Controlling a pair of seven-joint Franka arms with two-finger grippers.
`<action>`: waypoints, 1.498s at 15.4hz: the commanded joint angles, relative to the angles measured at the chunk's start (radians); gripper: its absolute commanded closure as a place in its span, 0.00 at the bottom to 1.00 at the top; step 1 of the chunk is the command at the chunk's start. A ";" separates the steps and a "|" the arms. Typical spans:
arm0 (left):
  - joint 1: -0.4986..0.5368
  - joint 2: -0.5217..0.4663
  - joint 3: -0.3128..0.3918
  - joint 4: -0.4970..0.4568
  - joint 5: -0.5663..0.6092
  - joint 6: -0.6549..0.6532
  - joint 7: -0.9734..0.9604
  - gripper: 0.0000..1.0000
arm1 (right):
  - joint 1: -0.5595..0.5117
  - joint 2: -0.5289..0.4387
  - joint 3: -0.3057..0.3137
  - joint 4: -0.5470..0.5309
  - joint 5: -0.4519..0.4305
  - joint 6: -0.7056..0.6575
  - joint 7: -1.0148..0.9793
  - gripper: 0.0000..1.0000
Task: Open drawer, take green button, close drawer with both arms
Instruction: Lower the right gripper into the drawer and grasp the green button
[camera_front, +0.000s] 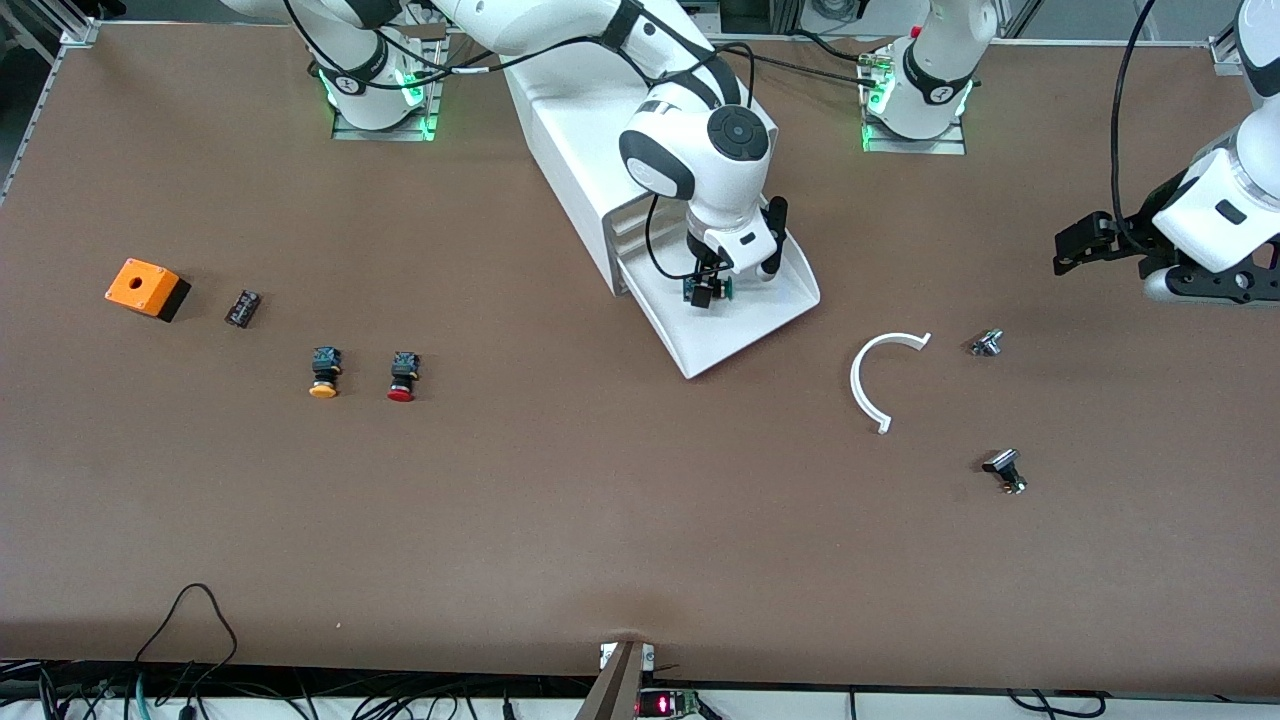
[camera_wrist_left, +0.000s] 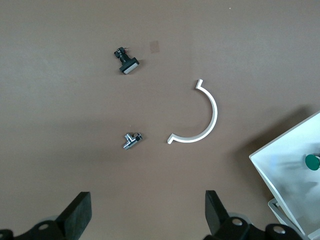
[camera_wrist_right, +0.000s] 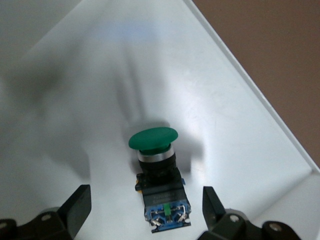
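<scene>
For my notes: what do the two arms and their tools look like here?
Both are large white jointed robot arms, the right arm and the left arm, with dark grey bands and round caps at the joints. Black cables run along them. Each base glows green beside a round black-and-white mark. The right tool and the left tool are black, each with two blocky fingers on a white wrist block.

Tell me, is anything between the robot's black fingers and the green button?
No. In the right wrist view, the right gripper is open above the green button, with only bare white drawer floor around it.
</scene>
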 joint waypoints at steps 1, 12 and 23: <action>-0.003 -0.025 0.006 -0.014 -0.014 -0.001 -0.003 0.00 | -0.002 -0.011 0.014 -0.031 -0.031 -0.006 0.000 0.02; -0.003 -0.026 0.005 -0.011 -0.014 -0.009 -0.003 0.00 | -0.010 0.023 0.063 -0.037 -0.169 0.022 0.039 0.45; -0.005 -0.023 0.005 0.004 -0.033 -0.023 -0.003 0.00 | -0.016 0.023 0.060 0.022 -0.170 0.046 0.083 0.57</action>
